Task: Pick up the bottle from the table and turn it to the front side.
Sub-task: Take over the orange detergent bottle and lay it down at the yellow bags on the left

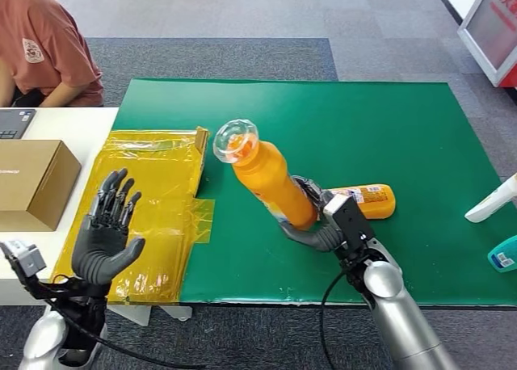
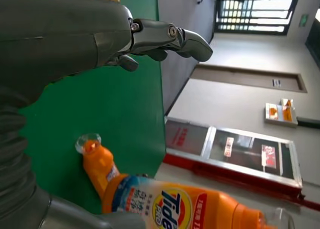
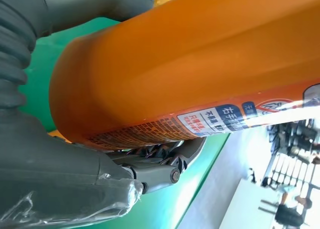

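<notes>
Two orange bottles: raised bottle (image 1: 268, 178) gripped by right hand (image 1: 317, 220), second bottle (image 1: 368, 200) lying on mat (image 1: 378, 128); left hand (image 1: 105, 237) spread, holding nothing.

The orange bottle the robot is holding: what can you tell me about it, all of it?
The bottle is glossy orange plastic with a clear cap at its top, over an orange neck. The right robot hand grips its lower end and holds it lifted off the green mat, tilted, cap pointing up and away to the left. The right wrist view shows a printed label of small text along its side. A second orange bottle lies behind it.
</notes>
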Motion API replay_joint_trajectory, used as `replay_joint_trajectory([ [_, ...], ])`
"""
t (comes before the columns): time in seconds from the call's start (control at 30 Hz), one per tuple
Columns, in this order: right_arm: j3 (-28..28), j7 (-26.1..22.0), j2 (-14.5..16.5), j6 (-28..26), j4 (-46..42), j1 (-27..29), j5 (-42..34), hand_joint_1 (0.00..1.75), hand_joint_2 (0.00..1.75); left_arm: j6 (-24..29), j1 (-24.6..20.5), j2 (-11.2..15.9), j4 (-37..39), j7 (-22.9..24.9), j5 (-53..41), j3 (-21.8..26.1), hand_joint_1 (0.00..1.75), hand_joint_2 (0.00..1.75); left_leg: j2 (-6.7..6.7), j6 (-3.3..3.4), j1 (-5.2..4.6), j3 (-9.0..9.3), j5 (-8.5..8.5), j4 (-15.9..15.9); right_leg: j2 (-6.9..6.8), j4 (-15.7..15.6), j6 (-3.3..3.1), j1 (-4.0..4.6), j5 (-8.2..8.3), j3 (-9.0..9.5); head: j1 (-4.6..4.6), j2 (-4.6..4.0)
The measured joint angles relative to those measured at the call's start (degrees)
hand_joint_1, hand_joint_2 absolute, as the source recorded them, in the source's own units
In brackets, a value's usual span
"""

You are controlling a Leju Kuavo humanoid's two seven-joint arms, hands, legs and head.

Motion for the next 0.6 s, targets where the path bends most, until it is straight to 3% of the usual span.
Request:
replay_joint_trajectory([
  [0.2,3.6,-0.4,0.7,0.0,3.0,-3.3,-1.0,1.75,1.75,-0.5,-5.1,0.1,4.2,3.4,7.4,-5.4,0.00,1.75,0.00,0.01,0.00,-0.01,0.03,0.0,0.00,0.0,0.00,0.00,0.02,0.00,0.00,0.00],
  [0.6,7.6,-0.7,1.8,0.0,6.5,-6.6,-1.9,1.75,1.75,-0.8,-10.7,0.1,8.5,4.3,8.2,-12.2,0.00,1.75,0.00,0.01,0.00,-0.04,0.03,0.0,0.00,0.0,0.00,0.00,0.02,-0.03,0.00,0.00],
])
